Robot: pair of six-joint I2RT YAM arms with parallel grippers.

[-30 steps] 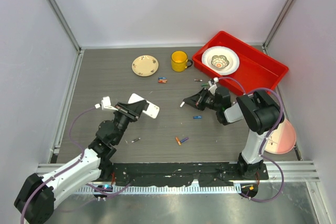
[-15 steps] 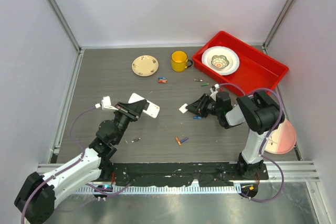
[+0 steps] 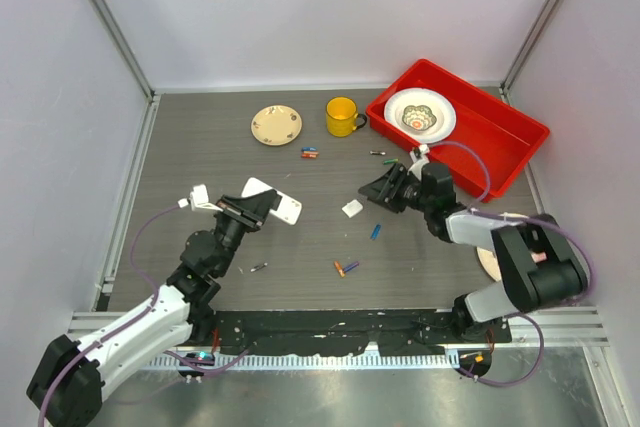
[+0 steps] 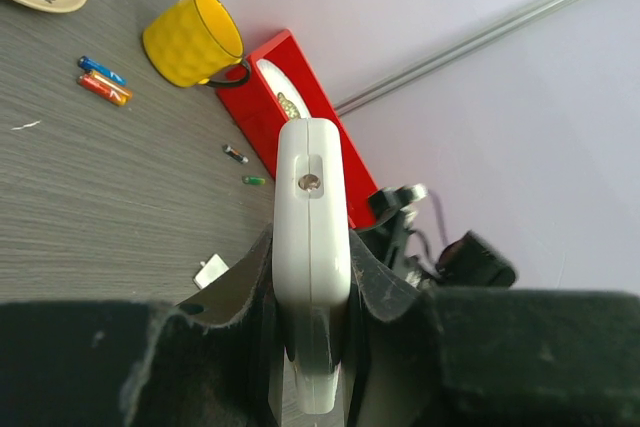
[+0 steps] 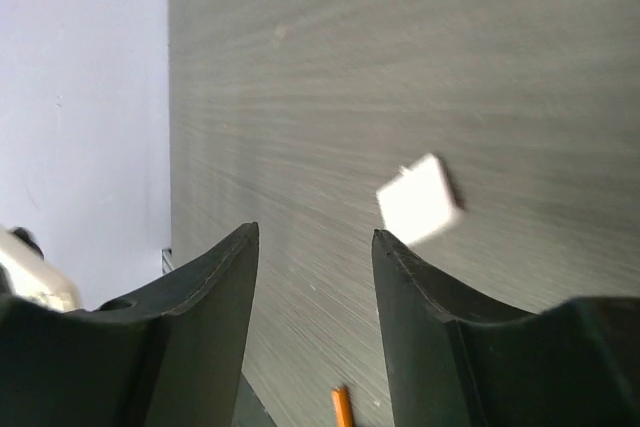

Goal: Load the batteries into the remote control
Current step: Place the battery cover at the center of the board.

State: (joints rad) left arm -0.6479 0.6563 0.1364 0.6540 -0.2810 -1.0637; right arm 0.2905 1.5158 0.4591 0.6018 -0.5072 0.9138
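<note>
My left gripper is shut on the white remote control, held clear of the table; in the left wrist view the remote control stands edge-on between the jaws. The right gripper is open, nothing between its fingers. A small white square cover lies flat on the table just beyond its tips, also visible as the cover in the right wrist view. Batteries lie scattered: a pair near the mug, a blue one, an orange and purple pair, a silver one.
A yellow mug and a cream plate stand at the back. The red tray at back right holds a white bowl. Two more small batteries lie before the tray. A pale plate is partly hidden behind the right arm.
The right gripper opened and let go of the white cover, which now lies on the table. It drew back to the right; its arm swung lower. The left arm held still.
</note>
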